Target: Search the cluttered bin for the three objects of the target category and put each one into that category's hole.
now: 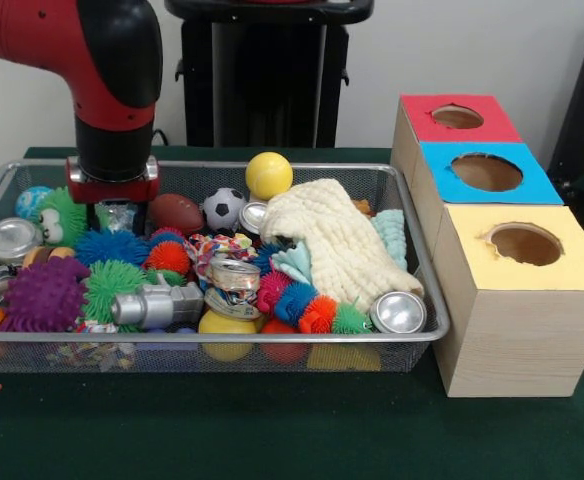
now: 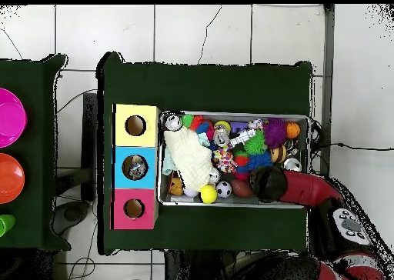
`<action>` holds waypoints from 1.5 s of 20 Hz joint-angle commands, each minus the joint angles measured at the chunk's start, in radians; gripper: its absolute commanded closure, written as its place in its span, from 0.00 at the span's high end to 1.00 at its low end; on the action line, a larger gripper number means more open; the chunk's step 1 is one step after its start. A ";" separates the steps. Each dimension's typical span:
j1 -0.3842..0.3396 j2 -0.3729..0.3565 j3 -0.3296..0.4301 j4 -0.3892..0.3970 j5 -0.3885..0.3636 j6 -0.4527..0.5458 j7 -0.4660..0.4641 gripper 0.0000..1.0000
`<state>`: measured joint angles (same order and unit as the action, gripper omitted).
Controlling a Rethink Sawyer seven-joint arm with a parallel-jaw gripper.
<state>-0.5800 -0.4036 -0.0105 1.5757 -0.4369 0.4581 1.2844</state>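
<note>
Wire bin (image 1: pixel 427 300) on green tabletop (image 1: pixel 272 430), full of spiky balls, cans and cloth; gripper (image 1: pixel 115 212) lowered into its clutter, grasp indeterminable; something already visible inside blue box (image 2: pixel 135 168), red and yellow holes apparently empty.

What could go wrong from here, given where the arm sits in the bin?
1. The arm is down at the bin's crowded end, its wrist hiding the gripper among spiky balls and the brown football; it may grab or nudge the wrong item.
2. The cream cloth drapes over other objects, so targets could stay hidden.
3. The yellow ball sits high by the mesh bin's rim; a bump might roll it out.
</note>
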 commanded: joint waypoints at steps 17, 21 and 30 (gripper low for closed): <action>-0.005 0.016 0.068 0.007 0.014 0.372 -0.045 1.00; 0.027 0.138 0.019 -0.122 -0.030 0.427 -0.006 1.00; 0.029 0.273 0.005 -0.231 -0.063 0.309 0.048 1.00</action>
<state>-0.5555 -0.3245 -0.0446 1.4329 -0.4318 0.8115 1.2844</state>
